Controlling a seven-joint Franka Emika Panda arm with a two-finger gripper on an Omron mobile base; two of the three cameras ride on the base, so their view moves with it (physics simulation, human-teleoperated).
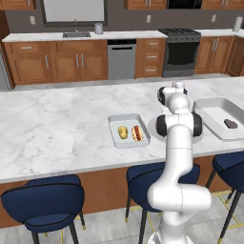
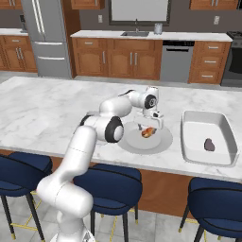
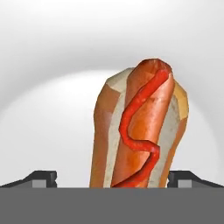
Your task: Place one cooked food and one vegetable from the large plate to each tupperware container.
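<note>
The gripper (image 3: pixel 112 178) hovers with jaws spread wide, a hot dog (image 3: pixel 139 131) lying between them on the large plate (image 3: pixel 48 127), likely soft, best pinched mid-bun.

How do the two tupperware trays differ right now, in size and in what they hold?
The small tray sits to the left of the round plate and is shallower and narrower; the large tray sits to the plate's right, with taller walls. The small tray holds a yellowish vegetable and a hot dog side by side; the large tray holds one dark lump. Both are pale, rectangular with rounded corners, on the marble counter.
</note>
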